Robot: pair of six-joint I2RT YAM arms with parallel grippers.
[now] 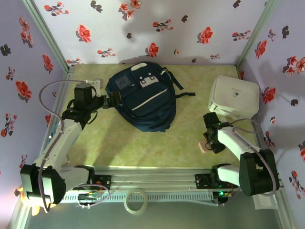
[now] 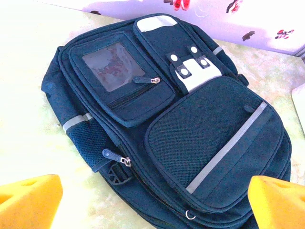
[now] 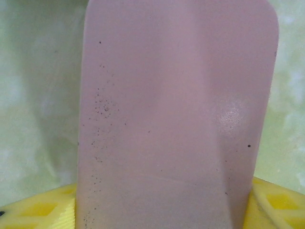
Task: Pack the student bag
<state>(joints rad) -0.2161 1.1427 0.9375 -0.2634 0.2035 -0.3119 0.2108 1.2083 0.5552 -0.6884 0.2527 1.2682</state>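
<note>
- Bag (image 1: 143, 98) lies flat, front up, mid-back of the surface (image 1: 143, 150), top end toward the rear wall.
- Left wrist view: bag (image 2: 190, 133) pockets look zipped, the side zip pull sits at its end, and no opening shows. Nothing seems packed yet, as far as I can see.
- Left claw (image 1: 112, 100) is spread wide and empty, at the bag's left edge, touching or nearly so. It looks lined up to work on the bag.
- In its own camera the left claw (image 2: 152, 202) has one yellow finger in each lower corner, with the bag between and beyond them.
- Right claw (image 1: 208, 143) is well to the right of the bag, low over the surface, just in front of the white box (image 1: 236, 95).
- A pink slab (image 1: 203, 146) is at its tip.
- Right wrist view: slab (image 3: 176, 105) stands between the yellow fingers (image 3: 38, 210) of the right claw (image 3: 164, 210). The fingers look close to both edges; cannot tell if they actually clamp it.
- Progress: early. The slab is at best just picked up and well apart from the bag.
- Left to do: open the bag, carry the slab over, put it in, and likely zip up.
</note>
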